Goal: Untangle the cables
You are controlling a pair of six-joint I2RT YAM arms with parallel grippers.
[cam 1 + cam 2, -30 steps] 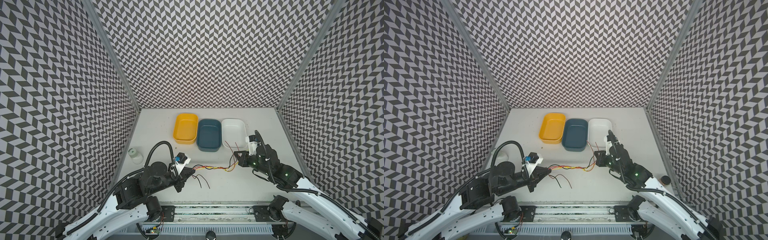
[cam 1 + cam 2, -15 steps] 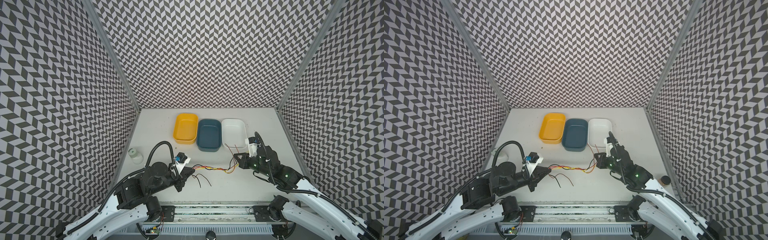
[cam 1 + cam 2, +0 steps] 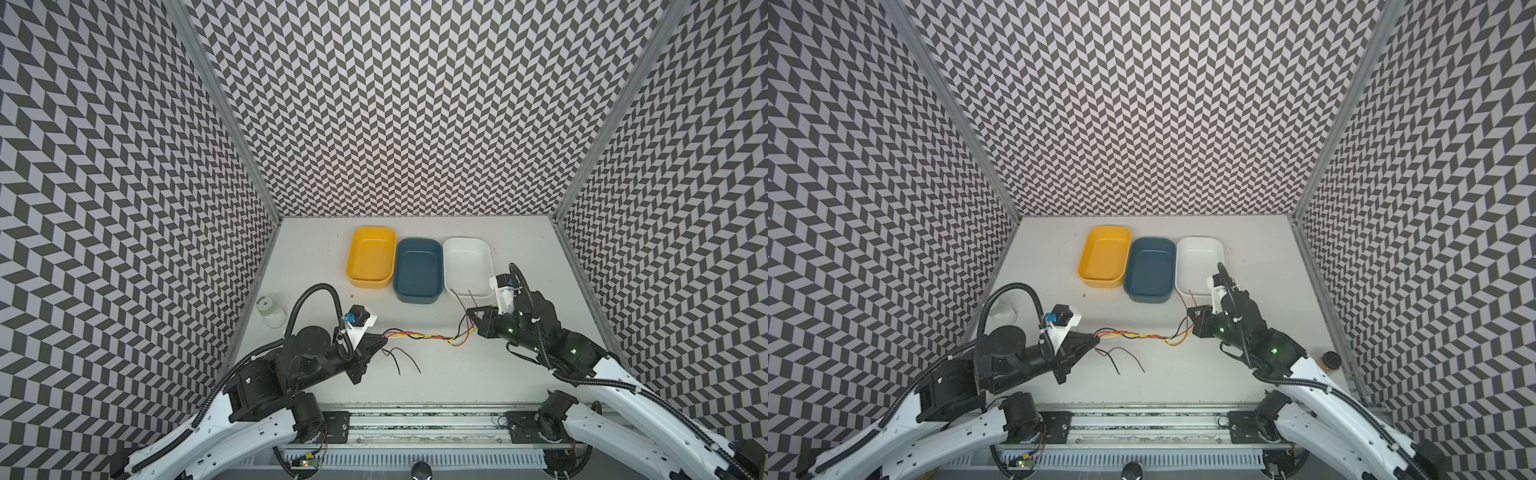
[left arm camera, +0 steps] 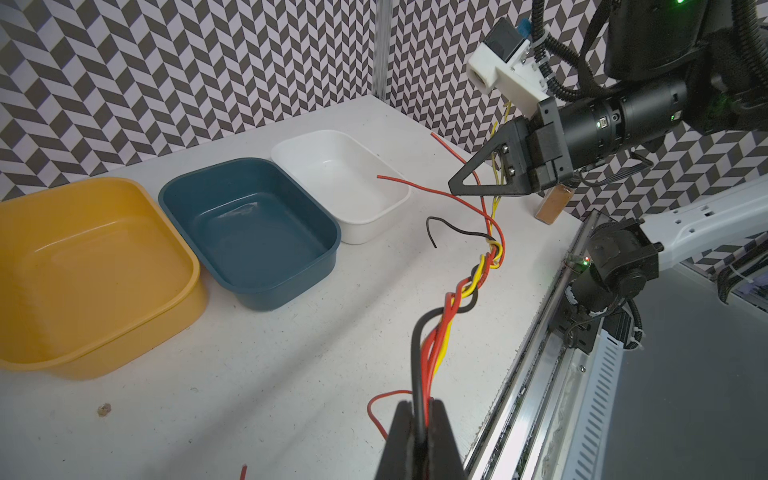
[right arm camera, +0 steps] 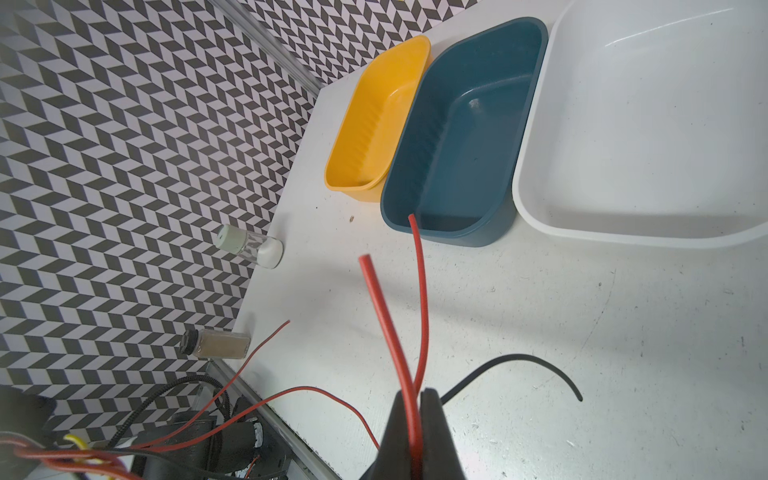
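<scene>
While the twisted cables (image 3: 419, 334) were held stretched from side to side, one end was clamped in the left gripper (image 3: 384, 338) and two red strands (image 5: 390, 324) in the right gripper (image 3: 471, 316).

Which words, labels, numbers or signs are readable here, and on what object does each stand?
None can be read.
The yellow tray, blue tray, white tray and cables carry no print.
The white-capped jar and brown jar show no legible label.
Marks on the right arm's black housing are too small to read.
</scene>
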